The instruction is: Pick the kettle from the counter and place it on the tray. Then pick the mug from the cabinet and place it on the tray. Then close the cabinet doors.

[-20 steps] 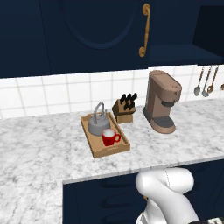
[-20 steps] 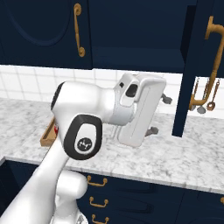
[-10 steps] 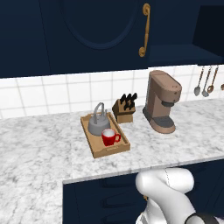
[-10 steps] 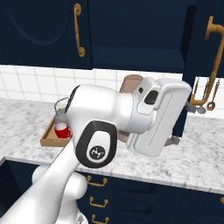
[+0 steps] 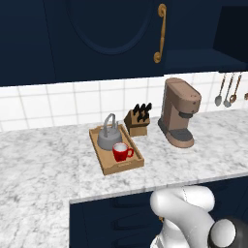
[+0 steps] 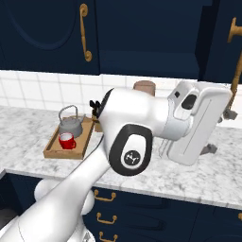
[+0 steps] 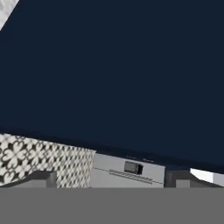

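The grey kettle [image 5: 110,138] and the red mug [image 5: 121,152] both stand in the wooden tray [image 5: 105,168] on the marble counter [image 5: 43,169]. From the right they show again as kettle [image 6: 71,125], mug [image 6: 66,141] and tray [image 6: 51,151]. My gripper [image 6: 219,132] hangs well to the right of the tray, above the counter, open with nothing between its fingers [image 6: 229,114]. Beside it, the right cabinet door [image 6: 222,47] with its brass handle [image 6: 233,29] stands swung out. The left cabinet door [image 5: 106,34] looks shut. Close in front of the hand is a dark navy panel [image 7: 112,65].
A brown coffee machine [image 5: 179,114] and a knife block [image 5: 137,121] stand right of the tray. Utensils [image 5: 227,89] hang on the tiled wall. Navy drawers [image 6: 142,212] run below the counter. A grey appliance [image 7: 127,170] shows past the fingertips.
The arm has swung to the right, carrying the open gripper towards the swung-out right door. That uncovered the tray with kettle and mug in the right base view. These things have not moved.
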Controlling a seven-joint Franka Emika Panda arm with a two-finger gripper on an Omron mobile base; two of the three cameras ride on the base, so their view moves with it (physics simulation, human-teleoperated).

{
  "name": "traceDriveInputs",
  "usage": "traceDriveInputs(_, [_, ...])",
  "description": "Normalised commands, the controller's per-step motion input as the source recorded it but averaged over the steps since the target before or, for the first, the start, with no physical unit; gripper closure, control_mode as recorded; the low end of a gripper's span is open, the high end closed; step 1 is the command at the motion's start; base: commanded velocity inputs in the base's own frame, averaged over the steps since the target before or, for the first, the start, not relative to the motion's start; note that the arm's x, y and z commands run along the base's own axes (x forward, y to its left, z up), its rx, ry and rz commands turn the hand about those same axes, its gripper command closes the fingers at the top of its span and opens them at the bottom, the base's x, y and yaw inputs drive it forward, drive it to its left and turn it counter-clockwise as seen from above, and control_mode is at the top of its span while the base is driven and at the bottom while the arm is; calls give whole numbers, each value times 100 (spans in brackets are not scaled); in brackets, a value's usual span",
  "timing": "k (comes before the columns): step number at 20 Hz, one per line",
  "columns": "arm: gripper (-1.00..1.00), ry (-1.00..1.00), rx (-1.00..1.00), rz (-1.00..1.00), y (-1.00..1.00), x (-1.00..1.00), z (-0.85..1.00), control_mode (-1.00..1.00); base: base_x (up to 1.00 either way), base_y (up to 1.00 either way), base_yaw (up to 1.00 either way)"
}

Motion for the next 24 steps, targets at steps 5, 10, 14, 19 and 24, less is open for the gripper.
traceDriveInputs(5, [-100,1,-2,0,-6,51,-10,-100,0,0,0])
traceDriveInputs(10, [-100,9,-2,6,15,53,-14,-100,0,0,0])
traceDriveInputs(14, [-100,13,-5,18,40,56,-11,-100,0,0,0])
traceDriveInputs(19, [-100,11,-4,32,55,45,-8,-100,0,0,0])
traceDriveInputs(24, [-100,5,-6,36,72,45,-14,-100,0,0,0])
